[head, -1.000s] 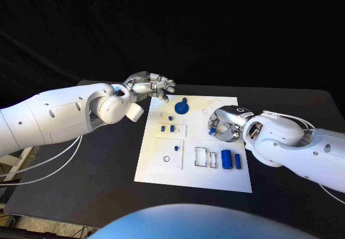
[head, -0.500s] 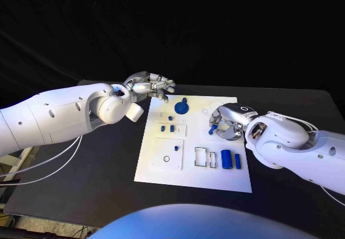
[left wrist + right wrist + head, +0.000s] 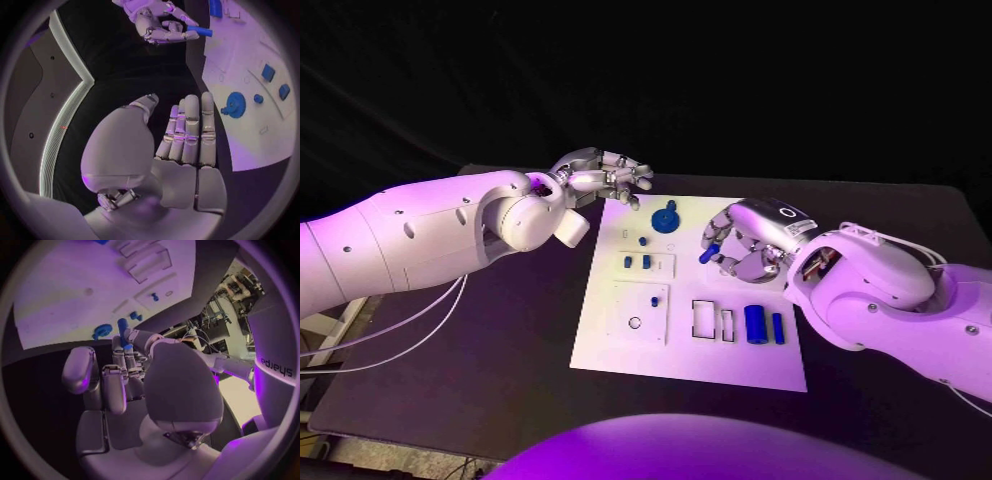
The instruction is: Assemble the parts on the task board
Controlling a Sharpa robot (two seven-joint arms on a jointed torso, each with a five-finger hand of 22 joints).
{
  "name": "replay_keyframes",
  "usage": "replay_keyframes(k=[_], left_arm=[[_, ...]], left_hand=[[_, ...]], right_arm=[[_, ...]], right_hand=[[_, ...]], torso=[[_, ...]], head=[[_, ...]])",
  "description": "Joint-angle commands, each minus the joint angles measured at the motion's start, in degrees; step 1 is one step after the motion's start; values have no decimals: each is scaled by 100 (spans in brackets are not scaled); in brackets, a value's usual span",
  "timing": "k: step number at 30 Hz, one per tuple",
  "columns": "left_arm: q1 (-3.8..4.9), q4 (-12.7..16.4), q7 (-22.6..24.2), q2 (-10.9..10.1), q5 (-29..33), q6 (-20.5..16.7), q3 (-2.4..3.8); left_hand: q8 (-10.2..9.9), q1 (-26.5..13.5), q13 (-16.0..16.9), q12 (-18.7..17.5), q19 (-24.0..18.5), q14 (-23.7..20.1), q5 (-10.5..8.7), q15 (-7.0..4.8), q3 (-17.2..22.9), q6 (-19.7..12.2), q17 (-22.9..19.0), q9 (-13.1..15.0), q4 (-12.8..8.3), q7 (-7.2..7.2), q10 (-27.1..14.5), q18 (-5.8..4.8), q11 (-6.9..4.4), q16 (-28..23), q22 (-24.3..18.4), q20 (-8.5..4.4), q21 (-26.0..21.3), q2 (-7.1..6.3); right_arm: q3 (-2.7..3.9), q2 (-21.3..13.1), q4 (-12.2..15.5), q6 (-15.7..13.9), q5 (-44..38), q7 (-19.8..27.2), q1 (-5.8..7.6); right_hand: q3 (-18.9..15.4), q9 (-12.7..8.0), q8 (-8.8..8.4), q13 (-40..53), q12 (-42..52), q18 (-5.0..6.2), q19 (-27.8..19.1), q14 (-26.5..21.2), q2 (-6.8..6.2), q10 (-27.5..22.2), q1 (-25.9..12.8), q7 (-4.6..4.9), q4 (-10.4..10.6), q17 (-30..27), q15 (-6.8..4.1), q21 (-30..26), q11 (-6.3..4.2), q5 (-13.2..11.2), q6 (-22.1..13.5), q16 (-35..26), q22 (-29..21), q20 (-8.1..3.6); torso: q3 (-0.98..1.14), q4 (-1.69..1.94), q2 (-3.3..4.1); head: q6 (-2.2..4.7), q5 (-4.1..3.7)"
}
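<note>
The white task board (image 3: pixel 678 345) lies mid-table. My right hand (image 3: pixel 750 243) hovers over its far right part and pinches a short blue peg (image 3: pixel 711 251) at its fingertips; the peg (image 3: pixel 123 325) also shows in the right wrist view, and the peg (image 3: pixel 199 31) in the left wrist view. A blue gear (image 3: pixel 666 217) sits on the board just beyond the peg. My left hand (image 3: pixel 603 176) hangs by the board's far left corner, fingers straight (image 3: pixel 190 132), holding nothing.
On the board lie two small blue blocks (image 3: pixel 636 261), a blue cylinder (image 3: pixel 754 322) with a thinner blue piece (image 3: pixel 777 326) beside it, and empty rectangular slots (image 3: pixel 713 319). The black table (image 3: pixel 516 330) surrounds the board.
My right hand has moved away from me and a little to the left with the blue peg, closer to the gear. The left hand has stayed in place.
</note>
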Motion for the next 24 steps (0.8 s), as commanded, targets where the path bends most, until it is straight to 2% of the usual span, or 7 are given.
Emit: replay_keyframes(k=[1,5,8,15,19,24], left_arm=[[2,-26,33,24,-3,142,2],[1,-67,43,50,6,156,1],[0,-85,45,80,13,166,1],[1,-85,43,128,33,198,0],[1,-79,42,136,39,209,-1],[1,-82,29,133,41,238,-1]], left_hand=[[-25,0,14,-33,9,-25,23,30,-51,-49,6,10,20,-1,-46,58,0,24,-9,26,-22,26],[-26,-5,19,-32,10,-25,5,31,-68,-50,7,13,30,-1,-46,58,0,26,-11,27,-23,26],[-26,-5,19,-32,10,-25,3,31,-69,-50,7,13,31,-1,-46,58,0,26,-11,27,-23,26],[-25,-4,29,-29,11,-27,-40,31,-99,-50,7,19,46,-2,-46,59,0,29,-16,28,-25,31],[-25,-4,29,-29,11,-27,-40,31,-99,-50,7,19,46,-2,-46,59,0,29,-16,28,-25,31],[-25,-2,31,-28,12,-27,-51,31,-105,-50,8,21,49,-2,-45,59,-1,31,-17,29,-25,35]], right_arm=[[-5,175,88,-5,-43,105,-90],[-26,507,91,77,-103,200,-229],[-46,745,54,111,-120,262,-358],[-77,1064,-105,156,-134,357,-601],[-95,1179,-235,169,-145,363,-687],[-112,1301,-397,208,-148,336,-755]], right_hand=[[13,235,18,114,0,-71,6,333,48,172,39,5,-36,162,-41,0,-122,46,-5,33,498,-10],[23,243,17,117,-6,-69,2,329,46,168,34,8,-46,144,-39,-14,-119,54,-16,25,496,-11],[27,246,16,118,-10,-66,-4,328,46,164,30,10,-49,139,-38,-30,-117,56,-22,23,491,-11],[36,254,15,121,-18,-67,-5,329,44,157,22,13,-58,139,-36,-32,-113,64,-34,23,493,-10],[37,254,15,121,-18,-67,-4,329,44,157,22,13,-58,140,-36,-29,-113,64,-34,24,494,-10],[41,259,15,123,-21,-63,-11,328,44,155,16,15,-64,134,-34,-51,-111,68,-40,21,488,-10]], torso=[[3,-11,-9],[-6,-12,-5],[-5,7,1],[-15,-7,7],[-11,-8,2],[-3,-5,-1]], head=[[7,-14],[24,0],[18,25],[6,92],[4,103],[-31,138]])
